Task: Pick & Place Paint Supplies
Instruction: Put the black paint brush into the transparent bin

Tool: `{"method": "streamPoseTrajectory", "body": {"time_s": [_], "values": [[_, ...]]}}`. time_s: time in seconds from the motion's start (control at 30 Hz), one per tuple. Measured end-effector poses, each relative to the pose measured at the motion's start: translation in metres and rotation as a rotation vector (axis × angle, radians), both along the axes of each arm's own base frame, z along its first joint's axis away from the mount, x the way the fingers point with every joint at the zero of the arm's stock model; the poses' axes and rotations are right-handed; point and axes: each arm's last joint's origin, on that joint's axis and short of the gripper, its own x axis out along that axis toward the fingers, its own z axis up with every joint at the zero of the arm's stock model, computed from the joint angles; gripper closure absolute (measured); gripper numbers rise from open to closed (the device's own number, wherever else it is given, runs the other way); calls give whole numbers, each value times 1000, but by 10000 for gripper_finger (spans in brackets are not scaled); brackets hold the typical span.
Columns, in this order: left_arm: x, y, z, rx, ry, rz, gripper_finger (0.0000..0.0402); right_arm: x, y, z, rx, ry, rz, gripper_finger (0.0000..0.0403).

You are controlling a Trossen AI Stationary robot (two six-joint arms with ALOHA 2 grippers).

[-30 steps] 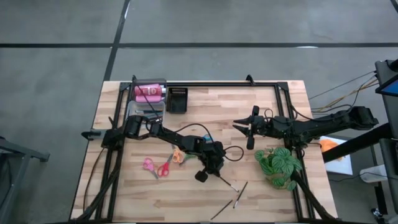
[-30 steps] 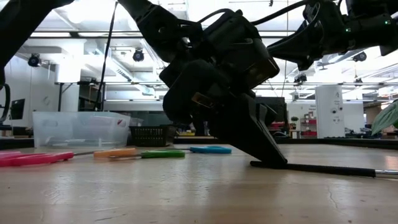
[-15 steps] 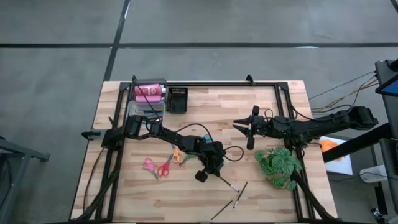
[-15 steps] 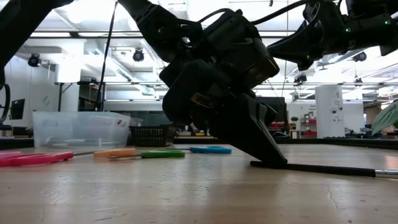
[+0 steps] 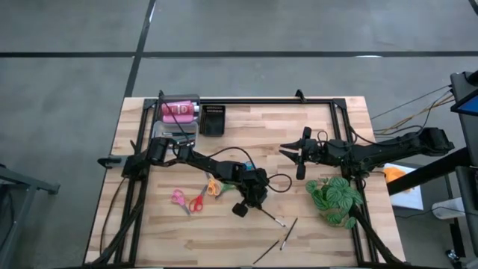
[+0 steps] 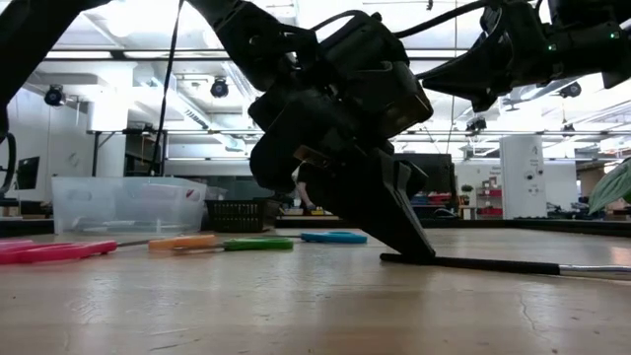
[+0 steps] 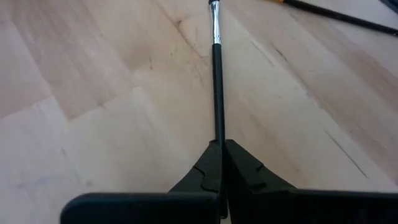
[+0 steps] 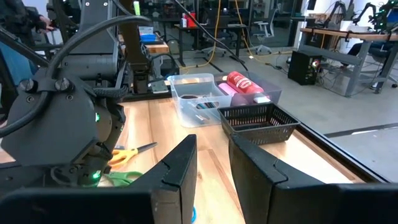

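My left gripper point(image 5: 259, 207) is at the table's middle, slanting down, shut on a thin black brush point(image 7: 217, 81) whose metal ferrule point(image 7: 214, 25) points away toward the near right. In the low view the brush point(image 6: 493, 264) stretches along the wood to the right of the fingers. Two more brushes point(image 5: 288, 233) lie loose near the front edge. Pink scissors point(image 5: 181, 200) and orange-green scissors point(image 5: 214, 187) lie left of my left gripper. My right gripper point(image 5: 301, 155) hovers level, right of centre, its fingers point(image 8: 183, 168) apart with nothing between them. My left gripper pinches the black brush by the free end of its handle point(image 7: 219, 144) between its two fingertips. The fingers slant down from the far left and point along the brush. The rest of the brush point(image 6: 532, 266) lies low along the table; whether the held end is raised I cannot tell.
A clear tub point(image 5: 173, 131) and pink bottles point(image 5: 178, 110) stand at the far left, a black tray point(image 5: 213, 119) beside them. A green leafy plant point(image 5: 336, 200) sits at the right, under the right arm. Bare wood lies along the near edge.
My left gripper has risen a little, still shut, and the brush's handle end has moved along with it.
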Motion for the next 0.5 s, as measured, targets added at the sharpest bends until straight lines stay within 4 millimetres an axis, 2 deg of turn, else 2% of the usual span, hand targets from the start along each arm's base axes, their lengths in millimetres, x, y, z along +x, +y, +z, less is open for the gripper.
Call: {"method": "streamPoseTrajectory", "body": {"time_s": [0.5], "values": [[0, 2, 10, 2, -12, 9, 401, 0, 0, 0, 0, 0, 0, 312]]}}
